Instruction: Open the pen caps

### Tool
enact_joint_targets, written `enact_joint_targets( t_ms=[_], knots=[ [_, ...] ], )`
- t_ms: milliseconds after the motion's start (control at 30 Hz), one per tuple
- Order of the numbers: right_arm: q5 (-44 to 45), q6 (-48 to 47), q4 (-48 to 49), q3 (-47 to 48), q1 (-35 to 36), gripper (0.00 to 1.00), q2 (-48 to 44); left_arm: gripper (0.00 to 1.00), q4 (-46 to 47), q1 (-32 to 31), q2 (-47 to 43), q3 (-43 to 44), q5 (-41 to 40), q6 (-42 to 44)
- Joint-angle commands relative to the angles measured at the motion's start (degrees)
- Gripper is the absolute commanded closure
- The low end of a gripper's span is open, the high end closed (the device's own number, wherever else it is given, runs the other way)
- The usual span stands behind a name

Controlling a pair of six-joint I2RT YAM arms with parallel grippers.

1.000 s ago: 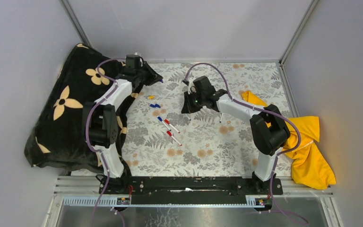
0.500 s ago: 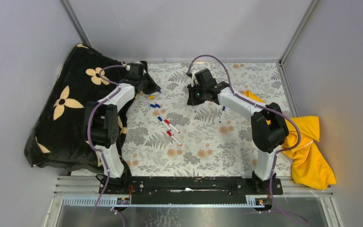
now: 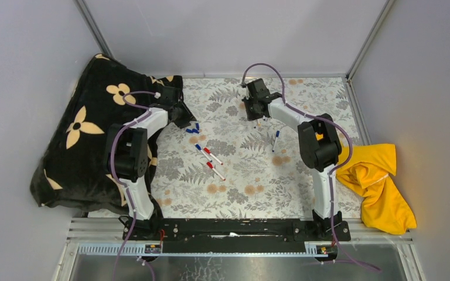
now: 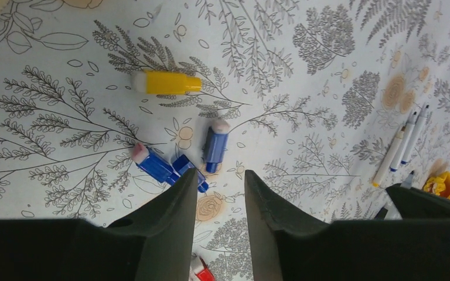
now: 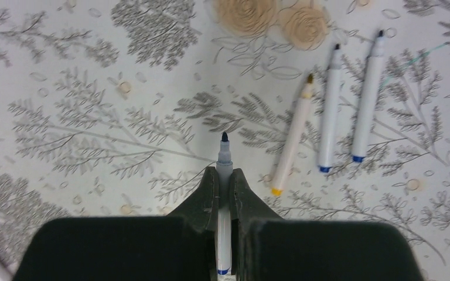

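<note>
My left gripper [image 4: 220,181] is open and empty, its tips just above three loose blue caps [image 4: 215,145]. A yellow cap [image 4: 167,82] lies beyond them. In the top view this gripper [image 3: 188,120] is at the blue caps [image 3: 193,129]. My right gripper [image 5: 224,172] is shut on an uncapped white pen [image 5: 224,155] with a dark tip, low over the cloth at the back [image 3: 258,111]. Three uncapped pens [image 5: 328,111] lie to its right. Three capped pens [image 3: 212,156], one blue and two red, lie mid-table. Another capped pen [image 3: 276,140] lies alone.
A black flowered cushion [image 3: 76,134] fills the left side, close behind the left arm. A yellow cloth [image 3: 381,181] lies at the right edge. The floral tablecloth [image 3: 252,181] covers the table. A red cap end [image 4: 202,269] shows under the left fingers.
My left gripper has moved nearer and down to the blue caps, covering the yellow cap in the top view. My right gripper has carried the pen toward the back right.
</note>
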Motion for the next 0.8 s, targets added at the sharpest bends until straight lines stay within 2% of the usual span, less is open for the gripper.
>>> enact_joint_targets(
  t_ms=[0,300,467,700,767],
  knots=[
    [3.45,-3.04,-0.50,5.55,-1.22,1.00,2.53,0.57,0.49,0.32,2.03,0.53,-2.02,-0.90],
    [5.96,-5.65,-0.50,7.61,-1.83,1.00,6.38,0.57,1.78,0.52,1.35,-0.57,-2.37,-2.10],
    [6.31,-6.45,-0.26,9.13,-2.11,0.91,8.46,0.56,2.86,0.52,-1.04,-1.25,-2.70,-2.97],
    [7.16,-6.63,-0.93,11.84,-2.15,0.68,11.49,0.56,3.75,0.33,-2.88,-1.23,-1.55,-3.79],
    [7.61,-6.73,-0.95,12.21,-2.20,0.64,11.95,0.56,3.88,0.31,-3.14,-1.23,-1.31,-3.82]
  ],
)
